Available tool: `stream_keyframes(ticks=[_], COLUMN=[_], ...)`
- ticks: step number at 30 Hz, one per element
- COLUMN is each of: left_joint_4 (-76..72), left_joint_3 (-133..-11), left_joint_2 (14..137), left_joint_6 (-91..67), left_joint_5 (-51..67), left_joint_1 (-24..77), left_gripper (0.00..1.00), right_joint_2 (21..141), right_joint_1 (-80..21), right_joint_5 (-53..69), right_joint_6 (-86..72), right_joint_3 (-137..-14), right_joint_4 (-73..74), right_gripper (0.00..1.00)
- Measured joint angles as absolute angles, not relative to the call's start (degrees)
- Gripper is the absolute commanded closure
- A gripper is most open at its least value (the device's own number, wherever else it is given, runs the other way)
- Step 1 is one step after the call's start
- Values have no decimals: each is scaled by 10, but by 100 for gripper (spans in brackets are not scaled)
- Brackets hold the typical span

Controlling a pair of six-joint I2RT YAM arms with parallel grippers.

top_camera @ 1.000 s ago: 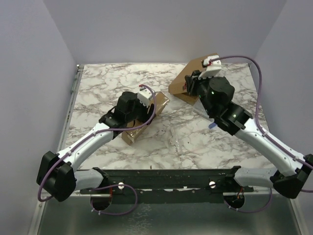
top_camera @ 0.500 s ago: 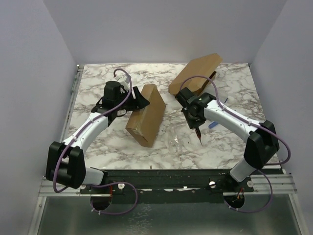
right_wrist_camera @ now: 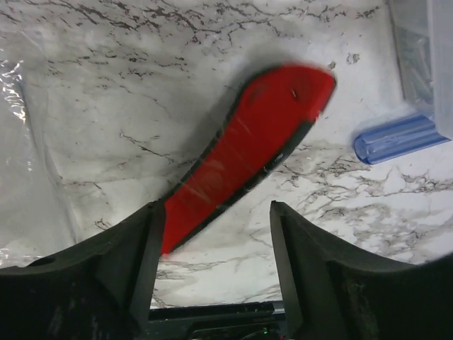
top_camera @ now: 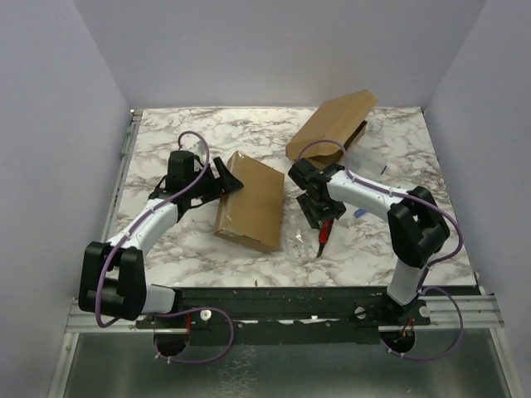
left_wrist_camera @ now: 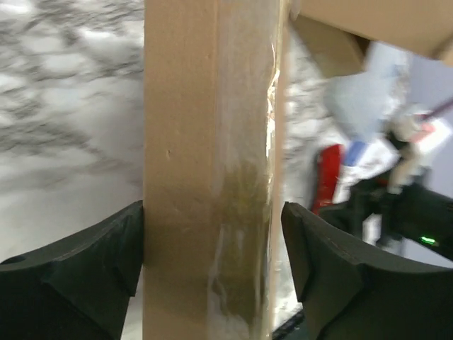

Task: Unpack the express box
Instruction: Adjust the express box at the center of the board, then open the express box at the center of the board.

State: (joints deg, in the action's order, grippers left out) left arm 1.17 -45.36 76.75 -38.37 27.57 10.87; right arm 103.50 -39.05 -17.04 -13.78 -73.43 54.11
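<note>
Straddling the box [top_camera: 249, 203], the left gripper [left_wrist_camera: 212, 227] has an unclear grip, while the right gripper [right_wrist_camera: 212, 212] hangs spread above the red cutter [right_wrist_camera: 248, 149].

lab booth, bare walls [top_camera: 274, 50], marble-print tabletop [top_camera: 178, 133]

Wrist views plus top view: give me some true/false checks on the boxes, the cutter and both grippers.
1. The taped brown box sits between the fingers of the left gripper. True.
2. The right gripper is clamped on the red cutter. False: its jaws stand apart and the cutter is loose between them, with a clear gap at one finger.
3. A second box lies at the rear right of the table. True.
4. The blue plastic piece rests on top of the taped brown box. False: it lies on the marble beside the red cutter.
</note>
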Motion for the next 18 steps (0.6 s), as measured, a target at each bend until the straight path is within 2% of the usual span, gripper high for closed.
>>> stream_keyframes(ticks=[2,4,8,12,18], left_joint_4=[60,106,171,197,205], left_joint_3=[-458,-466,-490,-494,-489], left_joint_2=[767,767,762,749,749], left_joint_6=[-349,-319,-276,-255,-245], left_joint_5=[234,187,99,73,94], left_joint_1=[109,108,107,93,26], left_gripper=[13,11,11,16,30], right_joint_2=[1035,1035,1020,989,978], right_joint_1=[-390,-390,-390,-390,-390], right_joint_5=[-174,-178,-173,-109,58], right_joint_6=[-134,-131,-123,-131,-211], right_joint_3=[-740,-755,-793,-813,-788], right_joint_4=[538,536,518,466,295], right_gripper=[27,19,18,19,19])
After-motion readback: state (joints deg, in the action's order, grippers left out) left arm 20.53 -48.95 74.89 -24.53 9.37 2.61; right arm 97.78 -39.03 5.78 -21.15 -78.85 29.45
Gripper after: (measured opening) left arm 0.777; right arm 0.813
